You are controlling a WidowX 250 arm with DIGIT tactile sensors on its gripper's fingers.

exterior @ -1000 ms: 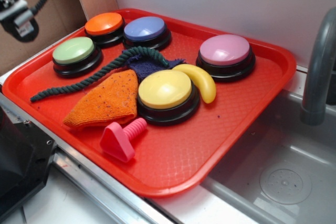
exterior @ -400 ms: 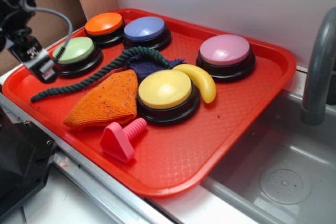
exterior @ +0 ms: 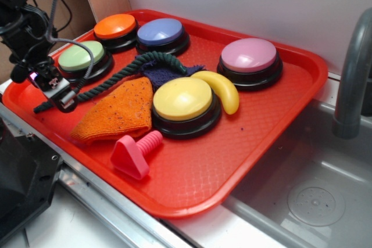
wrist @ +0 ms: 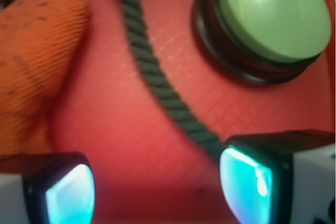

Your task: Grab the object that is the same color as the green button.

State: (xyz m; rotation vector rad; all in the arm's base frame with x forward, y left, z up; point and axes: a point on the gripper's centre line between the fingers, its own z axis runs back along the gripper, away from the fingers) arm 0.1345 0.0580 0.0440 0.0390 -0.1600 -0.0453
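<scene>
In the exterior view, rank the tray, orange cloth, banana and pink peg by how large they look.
1. Tray, largest by far.
2. Orange cloth.
3. Banana and pink peg: they look about alike, and the peg sits nearer the camera, so I won't rank them.

Toy kitchen setup, grey plastic sink (exterior: pixel 314 196) and faucet (exterior: pixel 353 74), red tray (exterior: pixel 244 143), cardboard backdrop (exterior: pixel 70 4)

Dark green twisted rope (exterior: pixel 110 79), pale green button (exterior: pixel 81 56), speckled orange cloth (exterior: pixel 116 111), red tray (exterior: pixel 232 155).
</scene>
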